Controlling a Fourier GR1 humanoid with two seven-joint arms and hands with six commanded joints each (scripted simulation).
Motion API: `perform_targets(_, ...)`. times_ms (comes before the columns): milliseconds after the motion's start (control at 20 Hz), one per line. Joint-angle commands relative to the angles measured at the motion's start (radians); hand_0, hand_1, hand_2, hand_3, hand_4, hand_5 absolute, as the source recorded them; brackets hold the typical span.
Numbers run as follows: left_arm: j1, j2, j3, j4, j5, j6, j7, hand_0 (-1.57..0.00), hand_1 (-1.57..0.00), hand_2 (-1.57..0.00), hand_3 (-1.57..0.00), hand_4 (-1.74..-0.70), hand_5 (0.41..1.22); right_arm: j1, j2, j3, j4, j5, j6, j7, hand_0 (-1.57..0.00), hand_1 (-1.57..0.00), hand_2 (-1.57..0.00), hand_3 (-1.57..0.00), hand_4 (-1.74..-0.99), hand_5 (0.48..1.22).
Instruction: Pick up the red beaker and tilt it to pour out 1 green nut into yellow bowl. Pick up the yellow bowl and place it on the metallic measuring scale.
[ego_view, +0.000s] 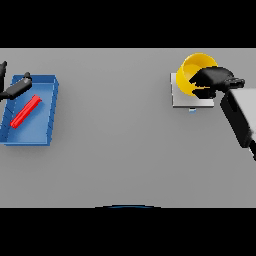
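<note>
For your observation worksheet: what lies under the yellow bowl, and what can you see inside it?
The yellow bowl sits on the metallic scale, tilted. The right hand grips its rim, covering part of the inside; no nut shows there.

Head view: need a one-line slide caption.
Right hand grips the yellow bowl over the metallic scale; left hand hovers at the blue tray holding the red beaker.

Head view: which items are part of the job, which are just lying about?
Job items:
- yellow bowl, over the metallic scale, right hand curled round its rim
- red beaker, lying in the blue tray

Lying about:
- blue tray
- left hand, over the tray's far corner
- grey table
</note>
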Motion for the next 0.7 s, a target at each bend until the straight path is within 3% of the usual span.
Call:
perform_targets(0,0.011,0.001,-0.008,-0.006,0.001,0.011,0.0,0.0,0.0,0.0,0.0,-0.81,0.744,-0.002,0.007,0.002,0.01,0.001,0.001,-0.002,-0.98,-0.87,-0.95,-0.76,-1.504,0.983)
perform_targets(100,-0.004,-0.002,-0.011,0.007,-0.003,0.011,0.0,0.0,0.0,0.0,0.0,-0.81,0.742,-0.001,0.007,0.003,0.02,0.003,0.003,-0.005,-0.62,-0.55,-0.69,-0.67,-1.444,0.887)
perform_targets(250,-0.021,-0.014,-0.018,0.027,-0.006,0.012,0.0,0.0,0.0,0.0,0.0,-0.81,0.739,-0.011,0.013,0.004,0.043,0.004,0.009,-0.022,-0.32,-0.28,-0.45,-0.57,-1.397,0.799)
perform_targets(400,-0.028,-0.018,-0.018,0.039,-0.007,0.016,0.0,0.0,0.0,0.0,0.0,-0.81,0.736,-0.021,0.006,0.015,0.058,0.014,0.019,-0.055,-0.16,-0.14,-0.29,-0.47,-1.356,0.755)
perform_targets(650,-0.023,-0.021,-0.017,0.031,0.0,0.023,-0.001,0.0,0.0,0.0,0.0,-0.82,0.734,-0.032,0.016,0.034,0.086,0.033,0.028,-0.065,-0.05,-0.05,-0.12,-0.35,-1.308,0.733)
